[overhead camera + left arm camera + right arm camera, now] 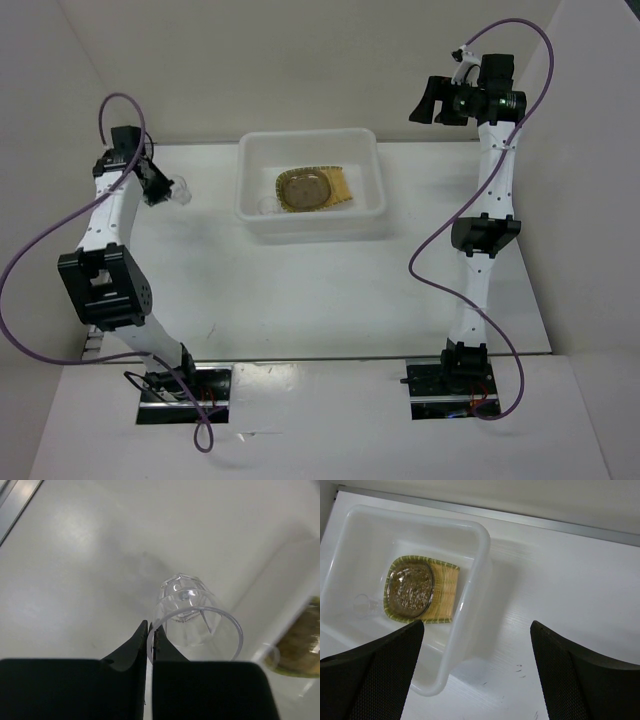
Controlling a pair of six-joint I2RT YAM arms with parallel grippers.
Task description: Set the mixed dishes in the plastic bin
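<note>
Left gripper (151,630) is nipped shut on one wall of the cup (192,612). It catches only the rim at the 7 o'clock edge in the wrist view, with the cup's mouth toward the camera and its base pointing away over the table (75,555). That is a thin hold on slick glass. With just a sliver of rim between the jaws, you should expect the cup to swing or slide out if you accelerate hard or turn the wrist quickly.

From overhead, the cup sits at 9 o'clock from the bin (310,225), near it but apart, so your carry is short and sideways. The bin's flared rim is the next hazard. If you travel too low, the cup's base could clip the 9 o'clock wall, which might knock the cup loose or shove the bin.

Inside, the tan plate (447,587) lies near the middle of the floor with a round plate (410,585) stacked on it. Letting go from height above them risks glass striking plate. The 9 o'clock side of the floor looks freer, though a clear outline shows there that is too faint to identify.

Your right gripper (477,630) is spread wide and holds nothing. It is raised at about 2 o'clock from the bin, out of your path.
</note>
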